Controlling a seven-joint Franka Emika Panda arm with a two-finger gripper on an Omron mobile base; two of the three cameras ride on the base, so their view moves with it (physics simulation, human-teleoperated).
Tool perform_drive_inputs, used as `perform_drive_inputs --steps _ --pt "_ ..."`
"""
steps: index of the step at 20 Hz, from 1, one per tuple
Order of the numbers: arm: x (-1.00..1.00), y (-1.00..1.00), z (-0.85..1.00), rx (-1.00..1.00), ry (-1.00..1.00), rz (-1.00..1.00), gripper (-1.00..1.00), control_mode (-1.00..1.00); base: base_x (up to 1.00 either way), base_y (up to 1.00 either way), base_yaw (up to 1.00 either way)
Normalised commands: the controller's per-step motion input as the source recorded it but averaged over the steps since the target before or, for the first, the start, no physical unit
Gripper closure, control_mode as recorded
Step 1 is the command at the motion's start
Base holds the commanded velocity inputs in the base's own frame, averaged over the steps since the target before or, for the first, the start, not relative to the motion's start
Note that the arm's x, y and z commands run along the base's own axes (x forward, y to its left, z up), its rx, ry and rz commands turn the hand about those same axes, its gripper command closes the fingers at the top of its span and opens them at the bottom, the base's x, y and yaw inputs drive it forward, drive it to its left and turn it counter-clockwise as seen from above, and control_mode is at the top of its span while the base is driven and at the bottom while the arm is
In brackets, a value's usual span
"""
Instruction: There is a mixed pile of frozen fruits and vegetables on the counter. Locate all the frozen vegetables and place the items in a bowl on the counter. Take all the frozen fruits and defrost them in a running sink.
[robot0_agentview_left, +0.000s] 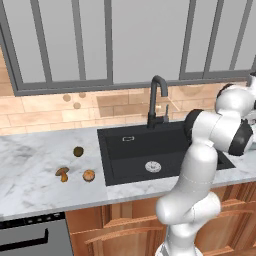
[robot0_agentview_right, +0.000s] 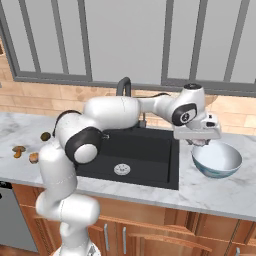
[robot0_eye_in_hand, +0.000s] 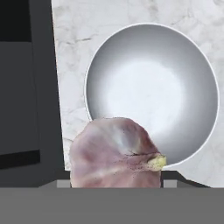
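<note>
Pinkish-white bulb (robot0_eye_in_hand: 114, 153): held between the jaws of gripper (robot0_agentview_right: 201, 141), hanging just above the near-left rim of bowl (robot0_agentview_right: 227, 165), right of sink (robot0_agentview_right: 145, 155); presumably poised for dropping in with the vegetables. Brown mushroom (robot0_agentview_left: 63, 173), orange ball (robot0_agentview_left: 88, 175), dark olive ball (robot0_agentview_left: 78, 151): resting on marble table (robot0_agentview_left: 30, 175), left of sink, awaiting sorting.
</note>
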Motion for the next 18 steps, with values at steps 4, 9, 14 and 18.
perform_drive_inputs --steps 4,9,14,18 --pt "0.25 -0.48 -0.13 0.05 0.00 0.00 1.00 -1.00 0.00 0.00 0.00" --pt "0.30 -0.41 -0.10 0.05 0.00 0.02 1.00 -1.00 0.00 0.00 0.00" --pt "0.19 -0.28 -0.16 0.04 0.01 0.00 1.00 -1.00 0.00 0.00 0.00" --pt "0.03 -0.12 -0.32 0.02 0.11 0.00 1.00 -1.00 0.00 0.00 0.00"
